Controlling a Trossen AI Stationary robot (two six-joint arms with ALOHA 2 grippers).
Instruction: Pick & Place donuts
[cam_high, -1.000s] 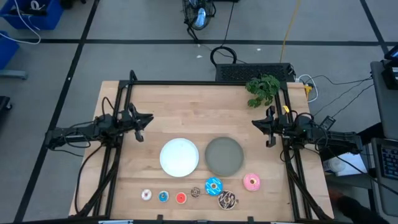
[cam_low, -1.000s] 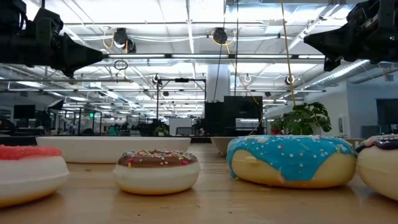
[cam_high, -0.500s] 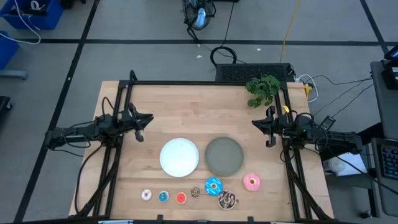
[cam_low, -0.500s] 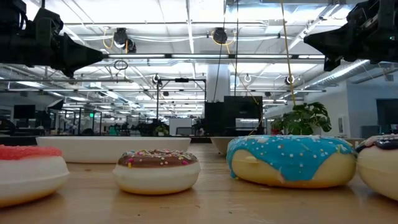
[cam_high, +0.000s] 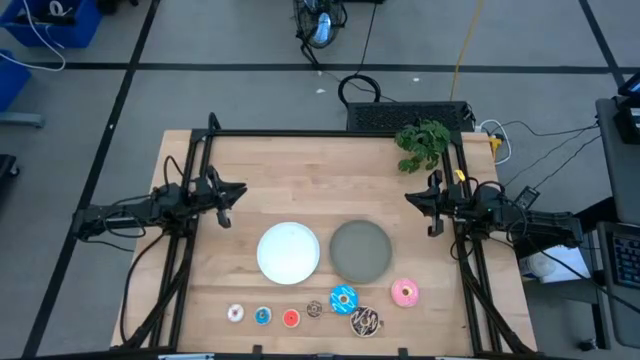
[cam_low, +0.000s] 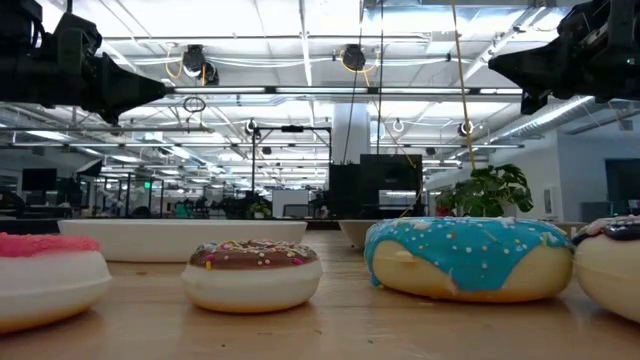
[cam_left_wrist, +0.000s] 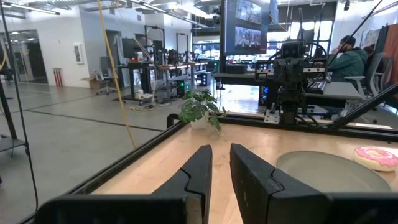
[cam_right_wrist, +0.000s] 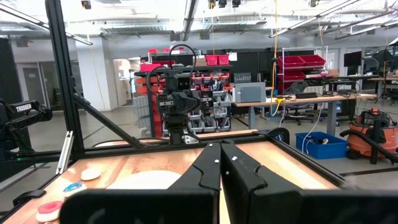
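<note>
Along the near edge of the table (cam_high: 300, 175) the donuts lie in a loose row: from the left a pale pink tiny donut (cam_high: 235, 313), a blue tiny donut (cam_high: 262, 316), a red tiny donut (cam_high: 290, 318) and a brown tiny donut (cam_high: 314, 308), then the larger blue-iced donut (cam_high: 342, 298), the chocolate sprinkled donut (cam_high: 365, 321) just beside it, and the pink donut (cam_high: 404, 292) off to the right. None is on a plate and none is held, so the task looks unstarted. Just beyond them sit the white plate (cam_high: 288, 251) and, beside it to the right, the grey plate (cam_high: 360, 250). Farther back the two arms hang level above the wood, well apart from every donut: the left gripper (cam_high: 232, 195) at the left rail with its fingers a narrow slit apart and empty, the right gripper (cam_high: 418, 198) at the right rail with its fingers pressed together on nothing. A potted plant (cam_high: 422, 143) stands at the far right corner. The likely trouble lies in the crowding — the brown, blue-iced and chocolate donuts sit close together, so a finger coming down for one could nudge its neighbour away. The tiny ones are low and may slip out of a pinch, and both grippers would have to spread first or they would simply push a donut along the table.
</note>
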